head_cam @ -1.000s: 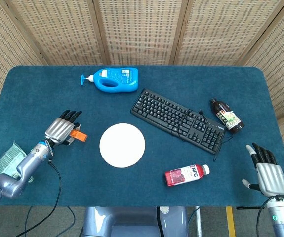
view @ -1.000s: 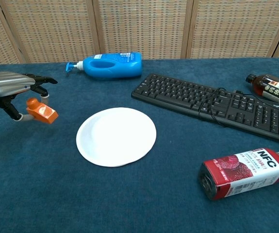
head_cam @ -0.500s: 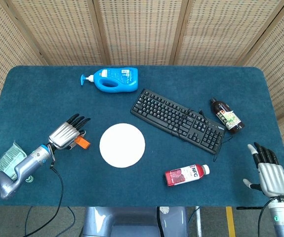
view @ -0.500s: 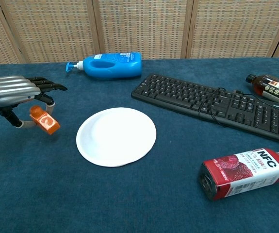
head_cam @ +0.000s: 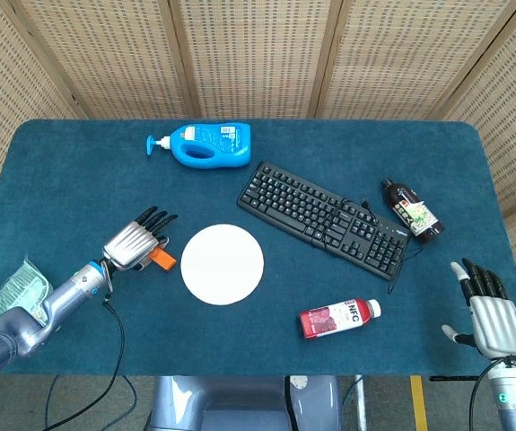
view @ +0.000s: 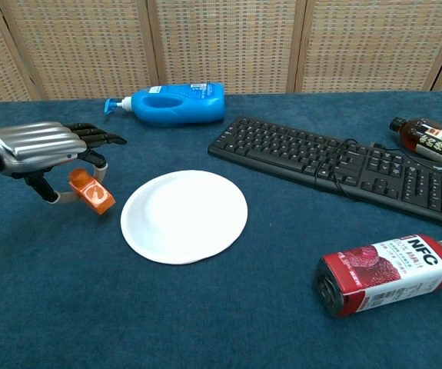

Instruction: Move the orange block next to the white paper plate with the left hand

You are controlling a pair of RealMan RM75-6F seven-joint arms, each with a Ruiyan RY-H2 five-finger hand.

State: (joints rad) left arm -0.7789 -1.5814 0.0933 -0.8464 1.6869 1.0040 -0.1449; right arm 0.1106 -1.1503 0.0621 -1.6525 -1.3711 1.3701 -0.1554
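The small orange block (view: 92,191) (head_cam: 161,259) hangs just above the blue table, pinched under my left hand (view: 48,153) (head_cam: 135,243). It is a short way left of the white paper plate (view: 184,216) (head_cam: 223,264), which lies flat mid-table. My right hand (head_cam: 488,311) is held open above the table's front right corner, holding nothing; the chest view does not show it.
A blue pump bottle (head_cam: 204,144) lies at the back. A black keyboard (head_cam: 327,217) runs diagonally right of the plate, with a dark bottle (head_cam: 412,211) beyond it. A red juice bottle (view: 386,274) lies front right. A green packet (head_cam: 12,289) sits at the left edge.
My left hand has carried the orange block rightward, from well left of the plate to close beside its left rim. The right hand has stayed put.
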